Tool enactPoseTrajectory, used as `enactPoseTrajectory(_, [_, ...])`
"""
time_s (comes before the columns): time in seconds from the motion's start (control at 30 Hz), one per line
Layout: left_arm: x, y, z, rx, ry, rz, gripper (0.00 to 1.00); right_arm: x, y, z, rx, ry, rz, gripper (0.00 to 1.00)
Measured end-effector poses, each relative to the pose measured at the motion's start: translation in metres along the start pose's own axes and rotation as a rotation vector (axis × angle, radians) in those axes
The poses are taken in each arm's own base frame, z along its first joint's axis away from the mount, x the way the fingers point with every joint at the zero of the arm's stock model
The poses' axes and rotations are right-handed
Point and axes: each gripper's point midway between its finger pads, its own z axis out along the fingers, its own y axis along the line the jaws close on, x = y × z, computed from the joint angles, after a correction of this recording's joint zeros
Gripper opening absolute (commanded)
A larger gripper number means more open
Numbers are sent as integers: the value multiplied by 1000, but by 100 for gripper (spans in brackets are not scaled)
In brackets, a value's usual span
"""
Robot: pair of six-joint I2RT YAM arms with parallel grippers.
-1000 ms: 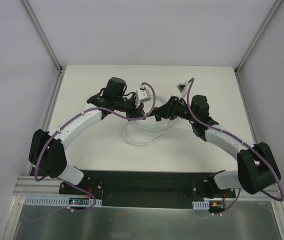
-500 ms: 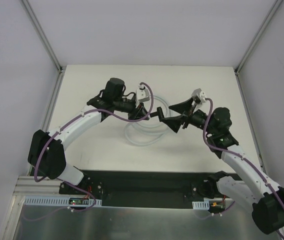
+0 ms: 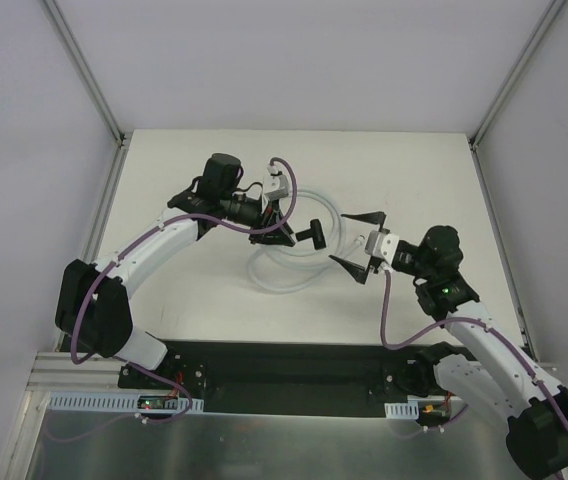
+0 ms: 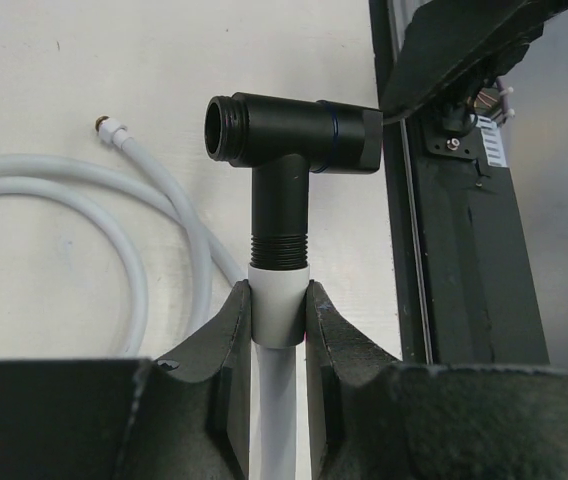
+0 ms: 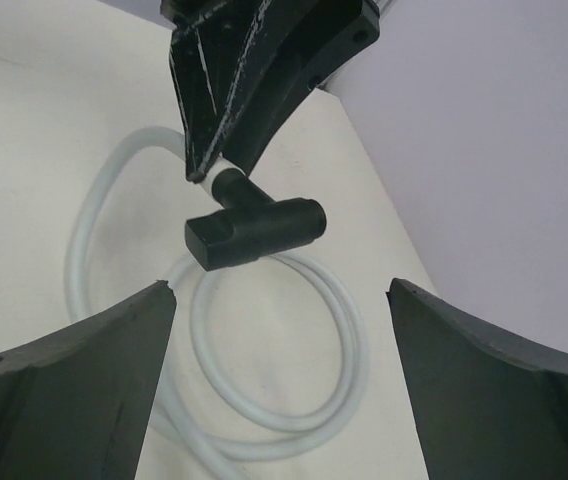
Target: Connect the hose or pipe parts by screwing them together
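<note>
The black T-shaped connector [image 4: 276, 150] sits on the white end sleeve [image 4: 279, 310] of the hose, raised above the table. My left gripper [image 4: 279, 292] is shut on that sleeve, just below the connector's threads. In the top view the connector [image 3: 312, 232] sticks out to the right of the left gripper [image 3: 286, 230]. The rest of the white hose [image 3: 282, 278] lies coiled on the table beneath. Its free end with a small metal fitting [image 4: 110, 127] rests on the surface. My right gripper [image 3: 340, 238] stands wide open to the right of the connector [image 5: 254, 225], touching nothing.
The black base rail [image 4: 464, 260] runs along the near table edge, close to the connector in the left wrist view. Purple cables [image 3: 282, 175] loop over both arms. Aluminium frame posts [image 3: 89, 75] stand at the table's back corners.
The right gripper opened, let go of the connector and drew back to the right and nearer. The left gripper kept its hold and shifted slightly left with hose end and connector.
</note>
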Motion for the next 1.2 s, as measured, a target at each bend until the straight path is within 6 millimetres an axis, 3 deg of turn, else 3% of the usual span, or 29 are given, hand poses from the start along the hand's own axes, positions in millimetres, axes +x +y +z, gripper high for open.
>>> enactPoseTrajectory(0.2, [1, -13, 0, 60, -4, -29, 0, 8, -4, 1, -3, 44, -159, 90])
enactPoseTrajectory(0.4, [-2, -20, -1, 94, -8, -42, 0, -1, -12, 12, -43, 56, -234, 89])
enactPoseTrajectory(0.7, [-2, -22, -2, 102, -8, -45, 0, 1, 5, 31, -152, 69, -257, 84])
enactPoseTrajectory(0.8, [-1, -22, -2, 103, -3, -54, 0, 0, 10, 35, -177, 68, -262, 74])
enactPoseTrajectory(0.83, [-1, -22, -2, 104, -3, -55, 0, -1, 11, 36, -183, 67, -264, 62])
enactPoseTrajectory(0.93, [-2, -20, -1, 102, -2, -56, 0, -1, 13, 39, -197, 64, -264, 43])
enactPoseTrajectory(1.03, [-2, -19, -1, 92, 1, -54, 0, -2, 17, 41, -207, 59, -244, 31])
enactPoseTrajectory(1.2, [1, -15, -2, 68, 16, -66, 0, -4, 16, 46, -201, 48, -173, 22])
